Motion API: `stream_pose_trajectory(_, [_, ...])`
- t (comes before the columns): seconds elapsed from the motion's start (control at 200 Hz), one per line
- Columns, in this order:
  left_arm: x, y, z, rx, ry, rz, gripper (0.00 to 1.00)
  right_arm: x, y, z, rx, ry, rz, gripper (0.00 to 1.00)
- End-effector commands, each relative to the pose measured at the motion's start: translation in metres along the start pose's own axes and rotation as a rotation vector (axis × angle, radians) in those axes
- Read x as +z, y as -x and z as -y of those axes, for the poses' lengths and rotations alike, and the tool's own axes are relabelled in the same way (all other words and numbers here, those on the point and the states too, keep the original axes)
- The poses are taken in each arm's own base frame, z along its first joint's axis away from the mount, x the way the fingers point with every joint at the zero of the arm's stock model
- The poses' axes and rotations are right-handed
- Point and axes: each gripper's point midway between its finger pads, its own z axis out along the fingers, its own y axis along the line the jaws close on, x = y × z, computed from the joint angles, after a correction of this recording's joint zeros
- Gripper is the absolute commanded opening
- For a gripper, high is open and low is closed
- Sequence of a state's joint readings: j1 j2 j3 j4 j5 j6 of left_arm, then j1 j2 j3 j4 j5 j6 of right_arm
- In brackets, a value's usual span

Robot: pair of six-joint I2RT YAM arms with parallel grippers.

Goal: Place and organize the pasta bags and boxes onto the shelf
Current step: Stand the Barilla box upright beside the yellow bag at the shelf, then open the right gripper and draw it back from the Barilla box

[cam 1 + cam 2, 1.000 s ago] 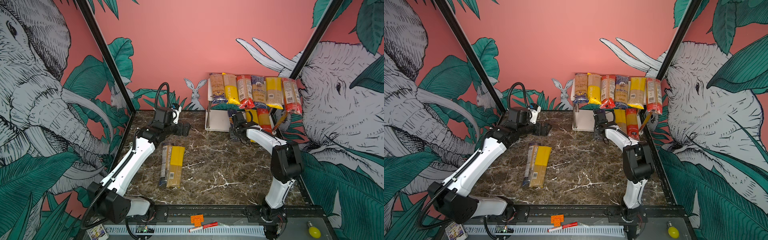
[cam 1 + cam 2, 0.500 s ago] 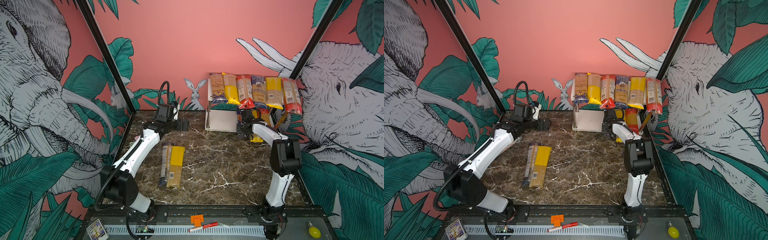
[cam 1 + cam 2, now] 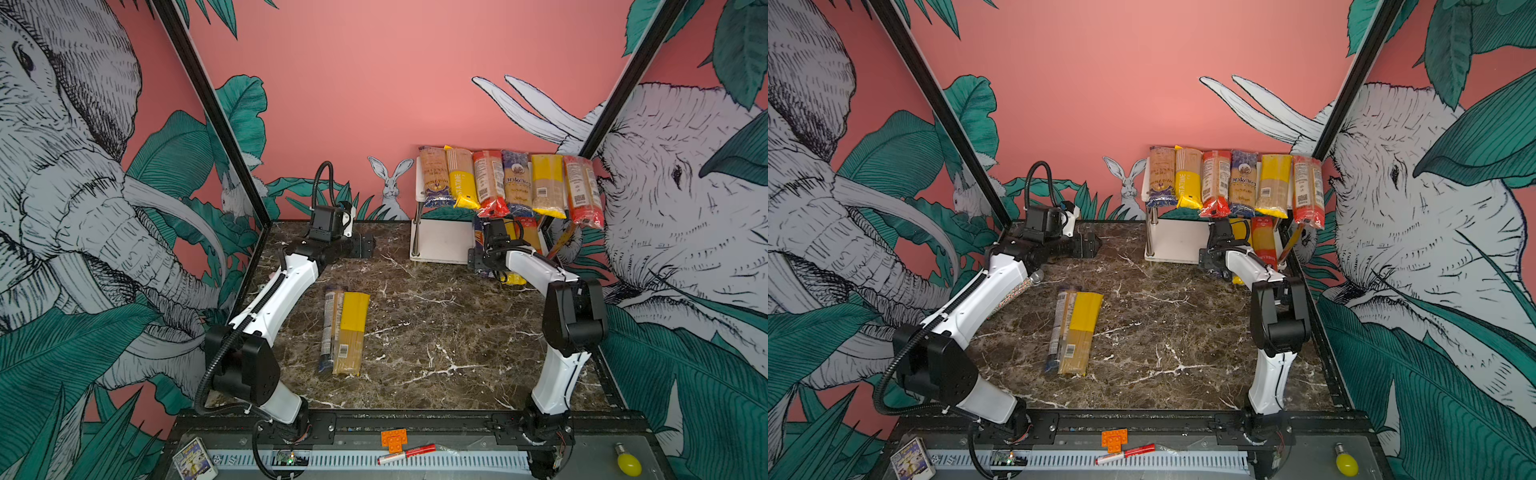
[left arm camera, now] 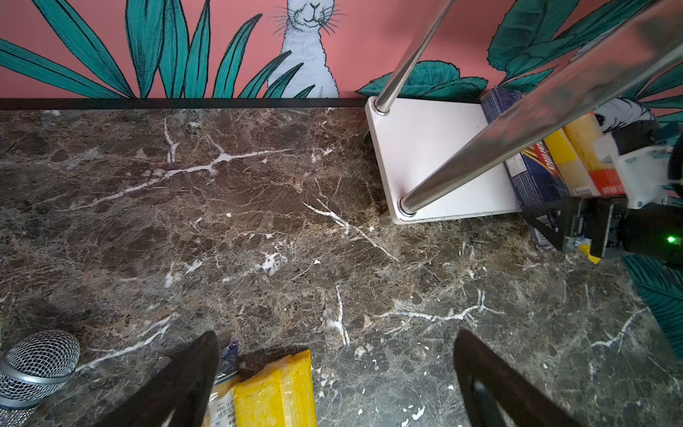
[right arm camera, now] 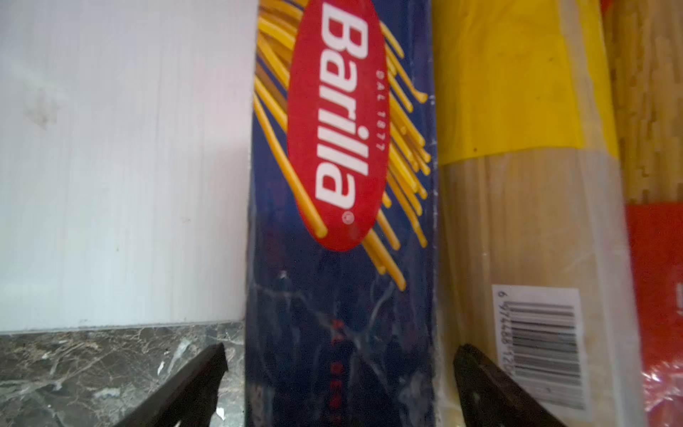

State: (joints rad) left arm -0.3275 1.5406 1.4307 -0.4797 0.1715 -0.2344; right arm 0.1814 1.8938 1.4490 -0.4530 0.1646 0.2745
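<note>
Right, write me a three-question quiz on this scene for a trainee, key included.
1. Count: how many pasta packs lie across the top tier of the shelf?
2. True or false: the left gripper is shut on a yellow bag.
3. Which item lies between the open jaws of the right gripper? A) the Barilla box B) a jar of sauce C) a bag of rice

Key: 1) six. 2) false: it is open and holds nothing. 3) A.
</note>
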Motion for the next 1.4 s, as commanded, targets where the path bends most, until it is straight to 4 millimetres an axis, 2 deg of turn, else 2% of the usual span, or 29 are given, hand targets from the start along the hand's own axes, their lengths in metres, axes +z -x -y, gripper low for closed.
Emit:
stream_pose_trajectory(0.0, [-0.023,0.011,0.005,0.023,-0.024,0.059,0.99,-0.027,0.016,0.003,0.046,0.016,0.079,0.97])
stream_pose_trajectory(0.31, [-0.049,-0.006,0.007,0.023,-0.031,0.075,1.00,-0.060,-0.005,-0.010,0.029,0.016,0.096,0.99])
stream_pose_trajectory(0.33, [-0.050,-0.009,0.007,0.022,-0.030,0.072,1.00,-0.056,-0.018,-0.010,0.017,0.006,0.069,0.99])
stream_pose_trajectory(0.47, [-0.060,-0.023,0.005,0.006,-0.028,0.067,0.99,-0.072,-0.037,-0.020,-0.016,0.002,0.065,0.99])
stream_pose_trajectory(0.51, [-0.062,-0.027,0.005,0.000,-0.029,0.063,0.99,-0.070,-0.046,-0.024,-0.027,-0.002,0.046,0.99])
stream_pose_trajectory(0.53, [-0.063,-0.029,0.005,-0.002,-0.029,0.062,0.99,-0.082,-0.044,-0.024,-0.020,0.006,0.070,0.99])
stream_pose_trajectory(0.76, [-0.073,-0.054,0.003,-0.031,-0.030,0.044,0.99,-0.118,-0.071,-0.031,-0.038,0.020,0.088,0.99])
stream_pose_trajectory(0.87, [-0.080,-0.063,0.000,-0.051,-0.019,0.055,0.99,-0.135,-0.079,-0.041,-0.029,0.065,0.103,0.99])
stream_pose_trajectory(0.99, [-0.086,-0.068,-0.004,-0.071,0.001,0.068,0.99,-0.152,-0.078,-0.065,-0.033,0.147,0.126,0.99])
stream_pose_trajectory(1.175, [-0.099,-0.070,-0.014,-0.130,0.062,0.087,0.99,-0.158,-0.083,-0.128,-0.106,0.291,0.104,0.99])
stream_pose_trajectory(1.285, [-0.110,-0.072,-0.011,-0.149,0.059,0.077,0.99,-0.161,-0.097,-0.158,-0.195,0.296,0.070,0.99])
stream_pose_trajectory(1.395, [-0.126,-0.083,-0.020,-0.172,0.123,0.054,0.99,-0.160,-0.122,-0.183,-0.239,0.346,0.040,0.99])
